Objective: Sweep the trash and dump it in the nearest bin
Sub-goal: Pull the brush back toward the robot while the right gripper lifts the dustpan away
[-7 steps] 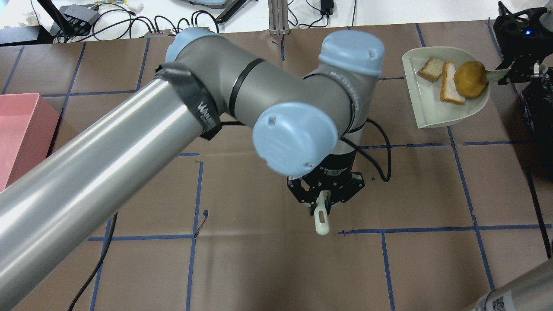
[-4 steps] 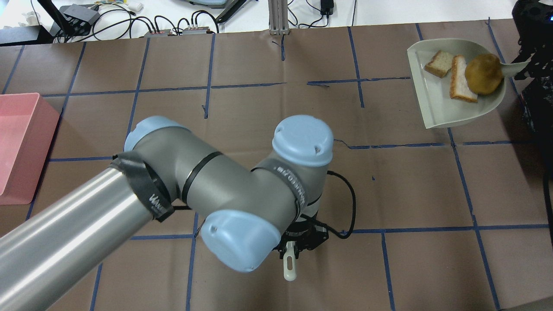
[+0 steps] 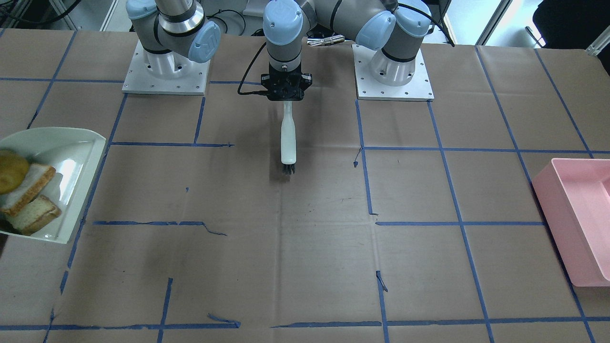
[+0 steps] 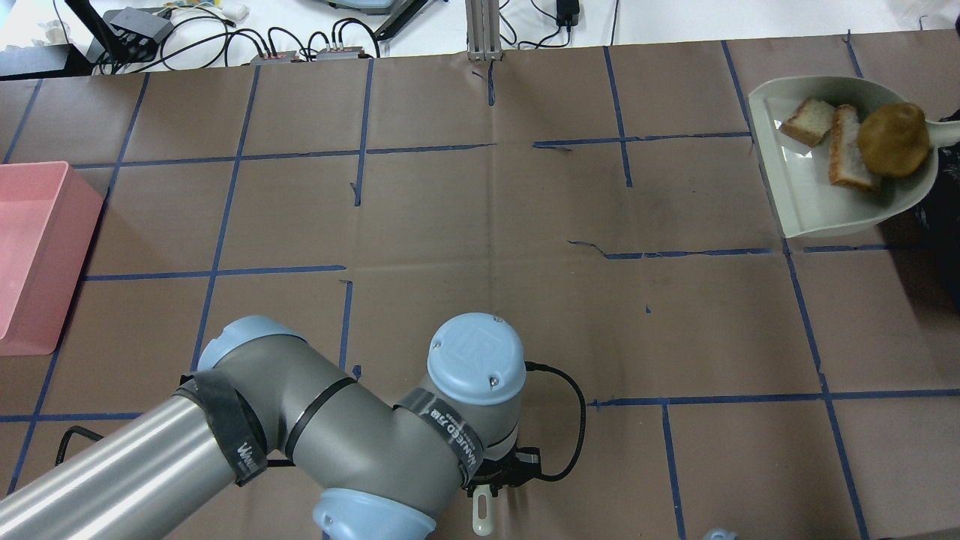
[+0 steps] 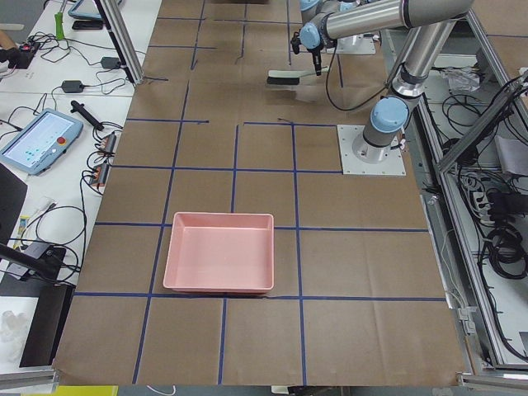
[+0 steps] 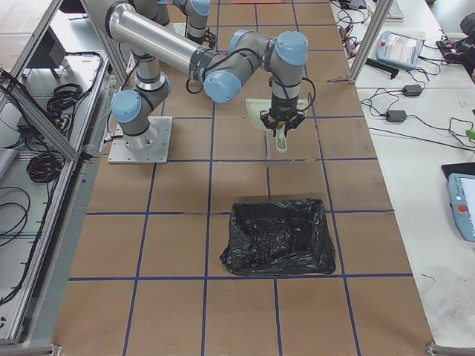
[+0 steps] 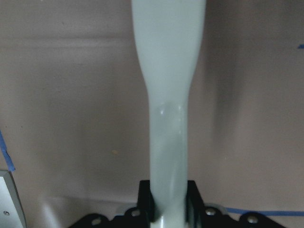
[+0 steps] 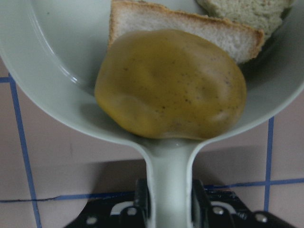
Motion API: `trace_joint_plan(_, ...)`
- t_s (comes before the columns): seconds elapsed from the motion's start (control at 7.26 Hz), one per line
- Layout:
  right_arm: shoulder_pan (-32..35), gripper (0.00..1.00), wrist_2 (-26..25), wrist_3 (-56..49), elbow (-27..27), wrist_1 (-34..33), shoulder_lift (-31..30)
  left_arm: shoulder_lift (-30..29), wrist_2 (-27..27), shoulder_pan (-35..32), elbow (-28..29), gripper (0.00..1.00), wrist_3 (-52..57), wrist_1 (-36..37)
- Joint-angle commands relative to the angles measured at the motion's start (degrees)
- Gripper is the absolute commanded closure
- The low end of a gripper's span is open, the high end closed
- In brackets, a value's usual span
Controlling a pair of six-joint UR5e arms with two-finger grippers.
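My right gripper (image 8: pixel 168 202) is shut on the handle of a pale green dustpan (image 4: pixel 814 210) and holds it at the table's far right. In the pan lie two bread pieces (image 4: pixel 808 121) (image 4: pixel 844 157) and a round yellow-brown fruit (image 4: pixel 892 139); the fruit (image 8: pixel 171 85) sits against the handle end. My left gripper (image 3: pixel 285 97) is shut on a white-handled brush (image 3: pixel 288 143) with black bristles, near the robot's base at the table's middle. The brush handle (image 7: pixel 168 95) fills the left wrist view.
A black-lined bin (image 6: pixel 278 236) stands at the table's right end, just beyond the dustpan (image 6: pixel 261 111). A pink bin (image 4: pixel 37 240) stands at the left end. Brown paper with blue tape lines covers the table. Cables and devices lie along the far edge.
My left arm has drawn back toward the robot's base with the brush. The dustpan with the trash has moved further right, toward the table's right end.
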Motion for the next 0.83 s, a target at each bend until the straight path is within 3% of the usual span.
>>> trace_joint_plan(0.0,-5.42,1.0,-0.98,-5.43,-1.14,-0.31,0.44,1.27,-3.65,-0.49,-2.92,0.99,-0.23,1.7)
trace_joint_plan(0.28,-9.63,1.0,-1.34,-11.5,-5.17,-0.66,3.32,1.1,-4.9,-3.29,-2.93,0.98,-0.76,1.71)
trace_joint_plan(0.69,-16.06,1.0,-1.25,-20.82,-14.56,-1.1,12.81,0.75,-2.55,-3.3,-2.4,0.95,-0.49,1.7)
